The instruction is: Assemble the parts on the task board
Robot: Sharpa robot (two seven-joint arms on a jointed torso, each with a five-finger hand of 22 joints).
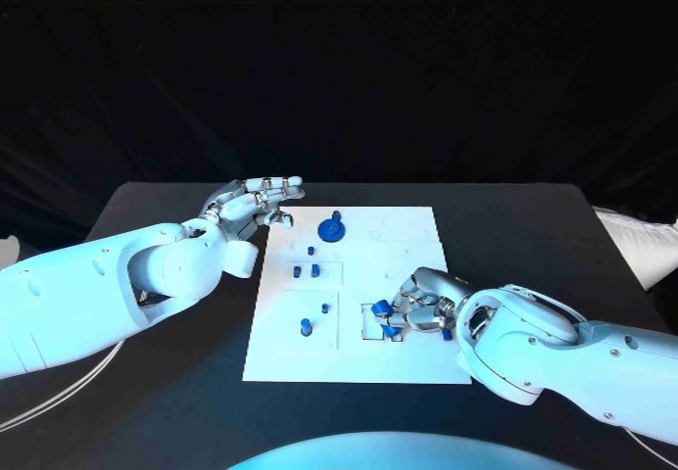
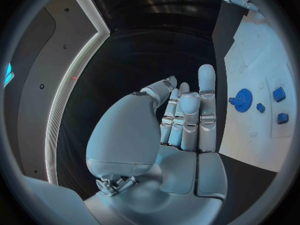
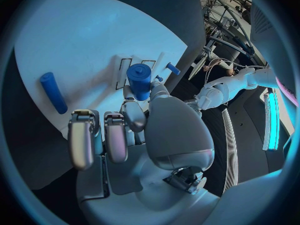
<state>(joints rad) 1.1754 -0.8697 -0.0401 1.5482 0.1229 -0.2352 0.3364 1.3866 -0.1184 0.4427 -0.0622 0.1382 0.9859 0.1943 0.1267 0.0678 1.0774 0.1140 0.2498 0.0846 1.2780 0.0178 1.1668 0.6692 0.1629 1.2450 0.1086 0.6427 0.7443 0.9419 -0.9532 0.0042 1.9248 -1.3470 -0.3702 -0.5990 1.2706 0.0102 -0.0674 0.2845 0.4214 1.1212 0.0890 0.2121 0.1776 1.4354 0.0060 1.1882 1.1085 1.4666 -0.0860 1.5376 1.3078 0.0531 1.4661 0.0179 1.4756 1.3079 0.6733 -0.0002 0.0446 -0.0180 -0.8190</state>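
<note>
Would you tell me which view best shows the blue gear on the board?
The left wrist view: the gear lies unobstructed on the board, teeth and hub visible, beyond the open left hand. The head view shows it small, near the board's far edge. I cannot make it out in the right wrist view.

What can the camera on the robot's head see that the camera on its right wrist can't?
The head view takes in the whole task board, the blue gear at its far end, the small blue parts along its middle, and the left hand, held with straight fingers at the board's far left corner, holding nothing. The right wrist view shows up close that the right hand pinches a blue cylinder, and a blue rod lying flat on the board. Both show the right hand over the white board.
</note>
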